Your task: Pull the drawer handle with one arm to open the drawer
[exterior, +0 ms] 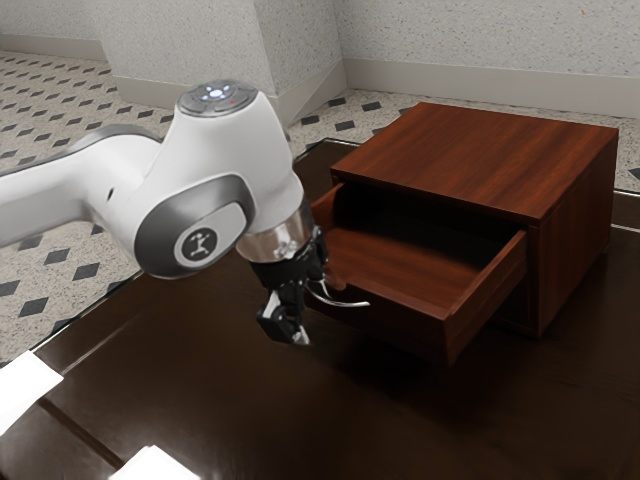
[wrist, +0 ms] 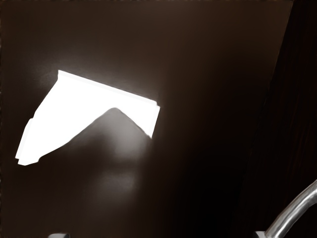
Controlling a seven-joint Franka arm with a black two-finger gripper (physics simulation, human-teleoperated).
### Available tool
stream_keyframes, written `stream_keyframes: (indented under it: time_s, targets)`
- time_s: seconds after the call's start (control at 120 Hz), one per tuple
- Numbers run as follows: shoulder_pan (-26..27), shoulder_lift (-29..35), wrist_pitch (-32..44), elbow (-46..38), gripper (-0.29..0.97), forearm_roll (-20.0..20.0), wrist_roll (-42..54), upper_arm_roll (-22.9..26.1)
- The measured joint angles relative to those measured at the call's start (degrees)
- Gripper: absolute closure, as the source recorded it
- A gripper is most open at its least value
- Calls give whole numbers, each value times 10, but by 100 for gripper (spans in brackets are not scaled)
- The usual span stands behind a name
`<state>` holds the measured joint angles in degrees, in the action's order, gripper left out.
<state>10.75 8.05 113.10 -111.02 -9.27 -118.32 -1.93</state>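
Observation:
A dark red wooden cabinet (exterior: 480, 150) stands on the dark table (exterior: 300, 420). Its drawer (exterior: 400, 270) is pulled well out toward the exterior view's left, and the inside looks bare. A curved silver handle (exterior: 342, 298) sticks out from the drawer front. My black gripper (exterior: 284, 328) points down at the table just left of the handle, a little below it. Its fingers stand apart and open, with nothing between them. In the wrist view the handle (wrist: 294, 210) curves in beside one finger, next to the dark drawer front (wrist: 292, 124).
A bright white patch (wrist: 89, 114) glares on the glossy tabletop under my hand. Two white patches (exterior: 20, 385) (exterior: 150, 465) lie at the table's near left edge. Checkered floor (exterior: 60, 110) and a pale wall lie behind the table.

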Motion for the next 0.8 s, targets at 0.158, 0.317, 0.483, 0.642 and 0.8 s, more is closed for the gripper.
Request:
stream_keyframes:
  time_s: [0.158, 0.317, 0.483, 0.642, 0.8]
  targets:
    - [-9, 1, -4, 12, 23, 0, 4, 4]
    - [-12, -1, -5, 31, 22, -1, 6, 12]
    - [-10, -2, -10, 85, 13, 17, 7, 32]
    - [8, -38, -112, 276, 7, 48, 60, 67]
    - [-26, -48, -182, 319, 5, 44, 272, 7]
